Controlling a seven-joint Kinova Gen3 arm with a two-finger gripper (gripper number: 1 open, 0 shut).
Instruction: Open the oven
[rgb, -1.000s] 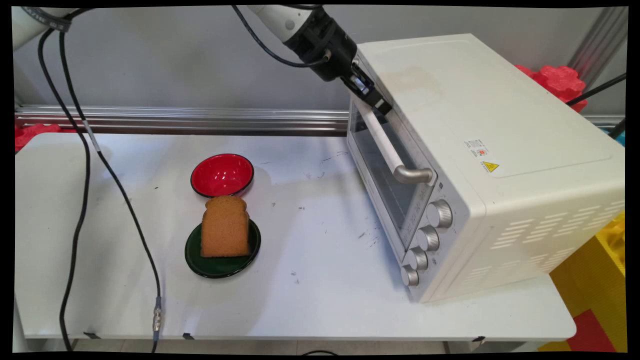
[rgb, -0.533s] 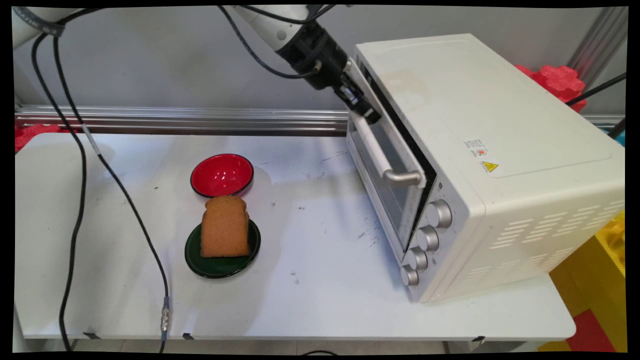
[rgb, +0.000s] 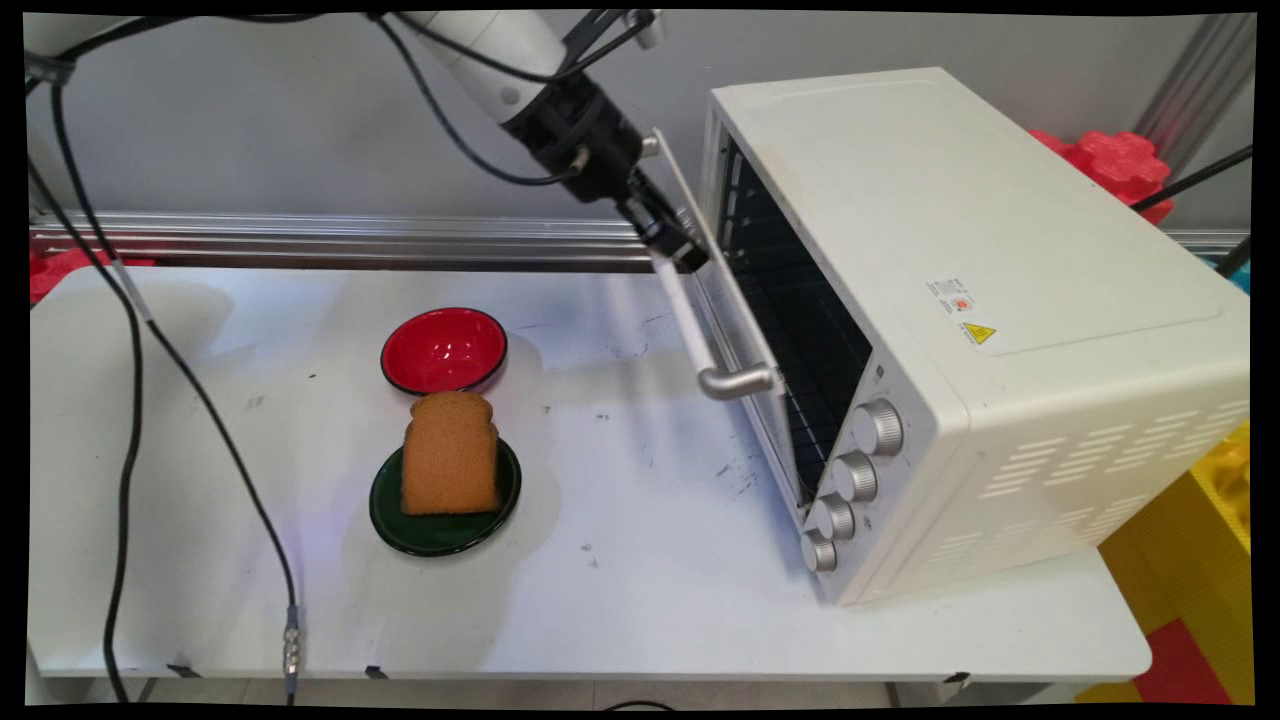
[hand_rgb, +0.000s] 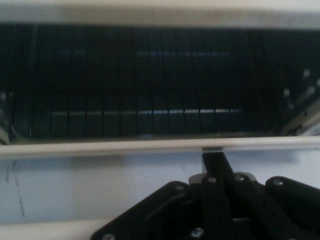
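Presently: oven door (rgb: 735, 330) part-open, rack interior (hand_rgb: 150, 85) exposed; gripper (rgb: 678, 250) fingers closed, at door's top edge. Bread (rgb: 450, 455) on green plate (rgb: 440, 535), counter (rgb: 620, 580), untouched.

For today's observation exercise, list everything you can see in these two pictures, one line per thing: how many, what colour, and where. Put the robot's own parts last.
toaster oven: one, cream white, right side of the table, four silver knobs on its front
oven door: one, glass in a white frame, part open, tilted out from its top edge
door handle: one, white bar with silver ends, across the door's top
wire rack: one, dark, inside the oven
bread slice: one, brown, on the green plate
green plate: one, dark green, mid-table
red bowl: one, red with black rim, just behind the plate
table: one, white, scuffed
cables: black, hanging at the left
hand: one, black, near the middle of the door handle; the main view does not show its grip
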